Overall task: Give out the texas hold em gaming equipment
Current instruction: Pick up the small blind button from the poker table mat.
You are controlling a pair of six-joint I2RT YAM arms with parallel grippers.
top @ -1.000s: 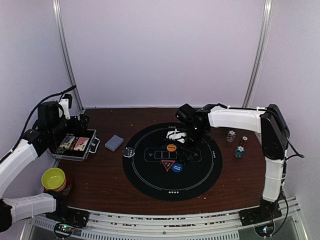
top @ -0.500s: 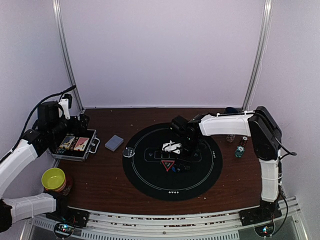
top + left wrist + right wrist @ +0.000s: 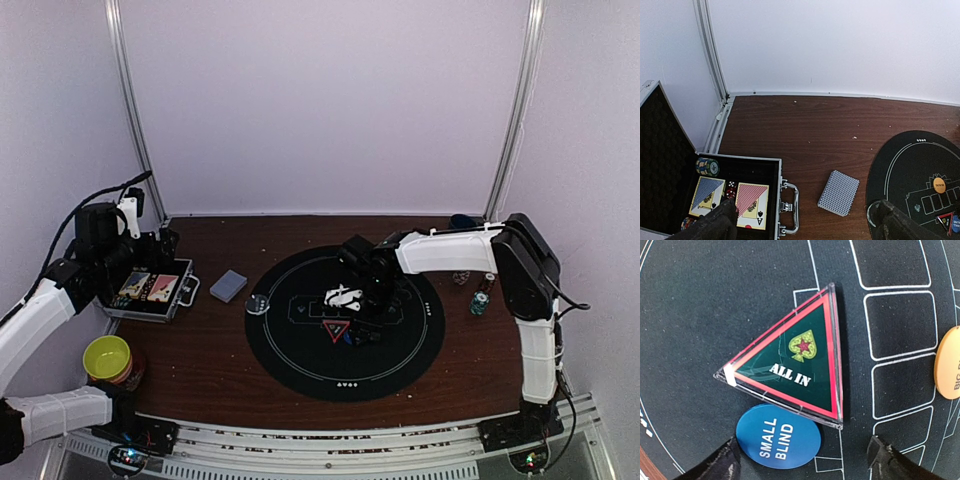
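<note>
My right gripper [image 3: 802, 462] is open and low over the black round mat [image 3: 400, 350]. The blue SMALL BLIND button [image 3: 777, 436] lies between its fingers, close to the left fingertip [image 3: 722, 462] and partly under a corner of the red ALL IN triangle [image 3: 795, 375]. The orange button [image 3: 949, 362] lies at the right edge. My left gripper [image 3: 805, 230] hangs open above the table's left side. A grey-blue card deck [image 3: 839, 192] lies between its fingers' span, well below it. Striped poker chips [image 3: 480, 300] stand right of the mat.
An open metal case [image 3: 782, 200] with two card decks, dice and chips [image 3: 707, 166] sits at the left. A clear round disc [image 3: 257, 304] lies at the mat's left rim. The yellow-green bowl [image 3: 108, 357] is front left. A dark cup [image 3: 461, 220] stands back right.
My right gripper has come forward and left from the mat's back to its middle and dropped low over the buttons, hiding the orange one in the top view. The left arm has not moved.
</note>
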